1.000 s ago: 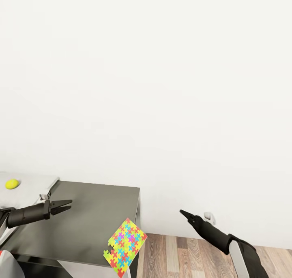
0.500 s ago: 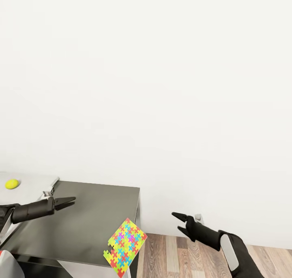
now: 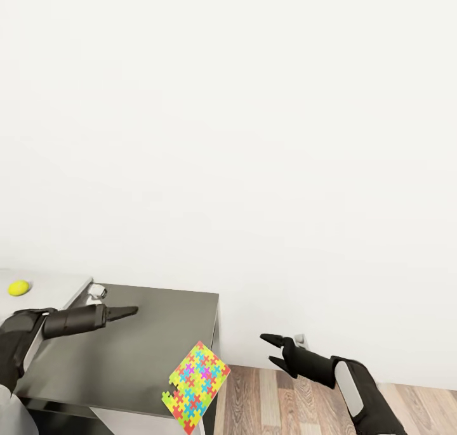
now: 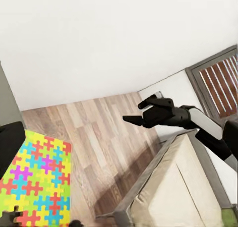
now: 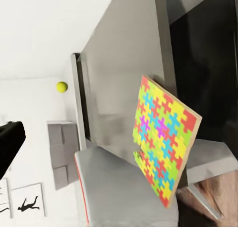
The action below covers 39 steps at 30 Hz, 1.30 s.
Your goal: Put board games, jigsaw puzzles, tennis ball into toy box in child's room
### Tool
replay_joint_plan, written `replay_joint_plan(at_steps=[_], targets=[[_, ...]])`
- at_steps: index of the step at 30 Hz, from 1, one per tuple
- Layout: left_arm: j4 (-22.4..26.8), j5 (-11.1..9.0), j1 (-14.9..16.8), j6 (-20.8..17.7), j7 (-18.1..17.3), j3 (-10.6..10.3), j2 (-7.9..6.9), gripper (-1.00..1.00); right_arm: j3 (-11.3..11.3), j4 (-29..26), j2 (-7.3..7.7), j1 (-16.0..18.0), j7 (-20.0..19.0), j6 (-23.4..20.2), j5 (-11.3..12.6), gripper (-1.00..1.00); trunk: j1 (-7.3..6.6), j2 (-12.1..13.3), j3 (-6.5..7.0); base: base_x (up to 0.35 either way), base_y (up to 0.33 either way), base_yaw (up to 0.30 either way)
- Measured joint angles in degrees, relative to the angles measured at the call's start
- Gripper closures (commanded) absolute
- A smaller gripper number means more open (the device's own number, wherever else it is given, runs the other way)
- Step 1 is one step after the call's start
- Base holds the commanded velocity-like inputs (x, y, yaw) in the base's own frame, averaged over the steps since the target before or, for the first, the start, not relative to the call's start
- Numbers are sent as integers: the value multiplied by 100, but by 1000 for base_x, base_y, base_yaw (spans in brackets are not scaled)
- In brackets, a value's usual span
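- One jigsaw puzzle [image 3: 196, 387] lies at the front right corner of the dark grey section of the table [image 3: 139, 340]. It is tilted, with its lower part hanging past the front edge.
- From the right wrist camera the same puzzle [image 5: 162, 140] looks like a thin board that stands at an angle on the table corner, with the coloured side visible.
- From the left wrist camera, the puzzle [image 4: 34, 180] is seen from close, and behind it is the wood-plank floor [image 4: 99, 138].
- The tennis ball [image 3: 18, 288] rests on the pale grey part of the table, well apart from the puzzle, on the left side.
- The left gripper [image 3: 124, 311] is above the dark table top, pointing to the right. Its fingers are spread apart and hold nothing.
- The right gripper [image 3: 269, 349] is over the floor, to the right of the table and near the white wall [image 3: 254, 137]. Its two fingers are spread apart and it is empty.
- The left wrist camera also shows a corner of the bed [image 4: 178, 187] with its beige mattress, and the right gripper [image 4: 139, 112] above it.
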<state>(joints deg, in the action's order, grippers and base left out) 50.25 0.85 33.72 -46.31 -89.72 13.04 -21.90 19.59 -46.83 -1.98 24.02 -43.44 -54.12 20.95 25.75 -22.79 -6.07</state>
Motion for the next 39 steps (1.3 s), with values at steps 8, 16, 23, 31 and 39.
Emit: replay_joint_plan(at_steps=[8, 16, 23, 31, 39], targets=[[146, -172, -23, -100, -5, -181, 20, -100, -439, 110, 19, 75, -3, 16, 38, -100, 0, 0, 0, 0, 0, 0], [174, -327, -27, -114, -6, -208, 20, -100, -510, 133, 32, 88, -5, 23, 48, -100, 22, -38, -18, 0, 0, 0], [273, -424, -27, -190, -6, -216, 18, -100, -522, 139, 45, 93, -5, 23, 55, -100, 66, -121, -54, 0, 0, 0], [371, -705, -28, -455, -6, -218, 46, -100, -525, 142, 75, 97, -6, 29, 58, -100, 66, -121, -54, 0, 0, 0], [434, -789, -28, -506, -5, -226, 147, -100, -498, 186, 194, 98, -10, 36, 43, -100, 220, -401, -181, 0, 0, 0]])
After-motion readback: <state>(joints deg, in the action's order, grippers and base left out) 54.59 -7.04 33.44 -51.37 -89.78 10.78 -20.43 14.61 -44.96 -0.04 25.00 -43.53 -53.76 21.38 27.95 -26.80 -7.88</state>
